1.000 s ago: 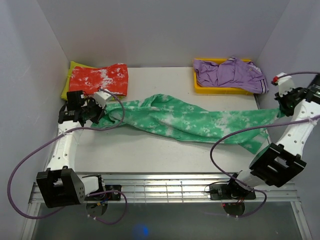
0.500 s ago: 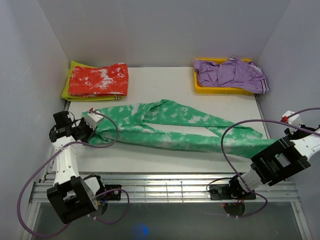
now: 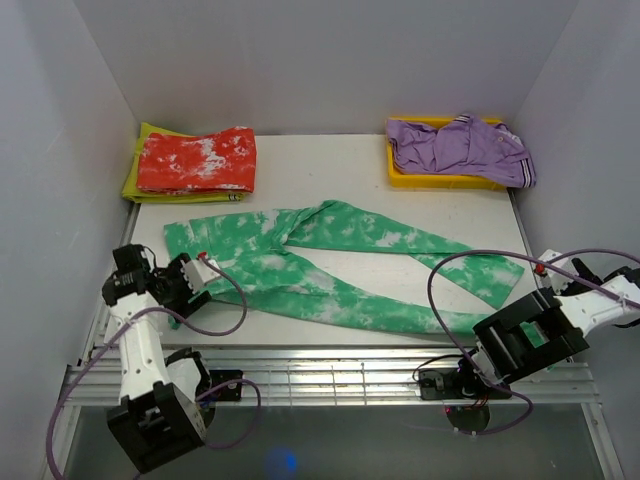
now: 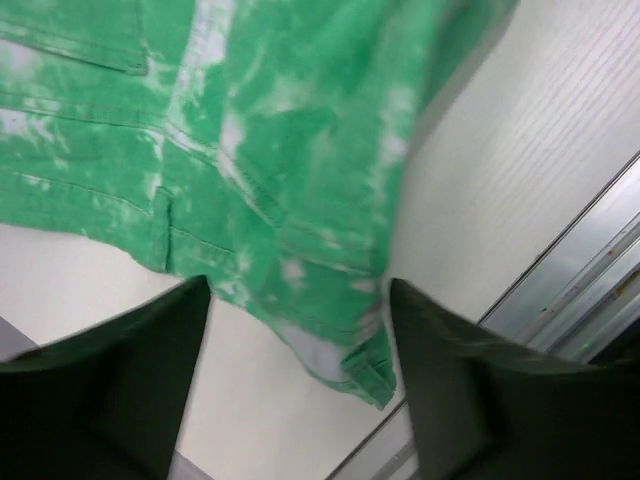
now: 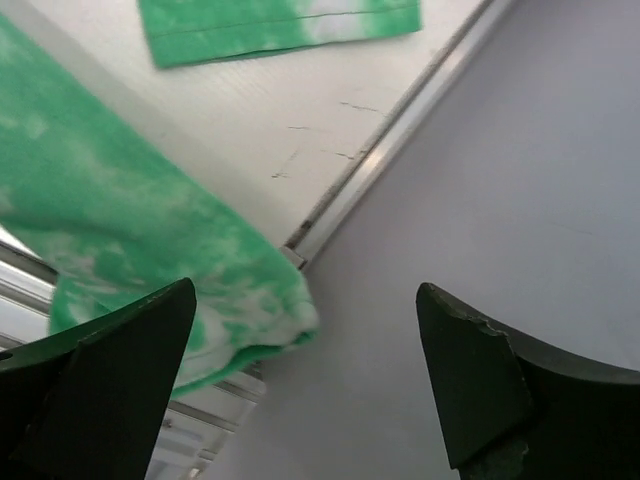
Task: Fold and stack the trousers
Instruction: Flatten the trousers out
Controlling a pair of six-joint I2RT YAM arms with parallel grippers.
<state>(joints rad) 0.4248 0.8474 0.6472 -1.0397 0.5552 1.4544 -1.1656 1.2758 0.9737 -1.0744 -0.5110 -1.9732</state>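
The left gripper (image 4: 300, 335) is seen with its jaws wide apart and nothing is pinched between them. It is held low at the near left, just beside the waist end of the trousers (image 3: 330, 270). The right gripper (image 5: 300, 345) is also spread wide and holds nothing. One leg end is draped over the near right edge of the table (image 3: 330, 170), close to the right gripper. The trousers are laid flat across the near half of the table, waist at the left, both legs running to the right. A red-and-white folded garment (image 3: 197, 160) is placed at the far left. A purple garment (image 3: 460, 145) is lying in a yellow tray (image 3: 400, 178) at the far right.
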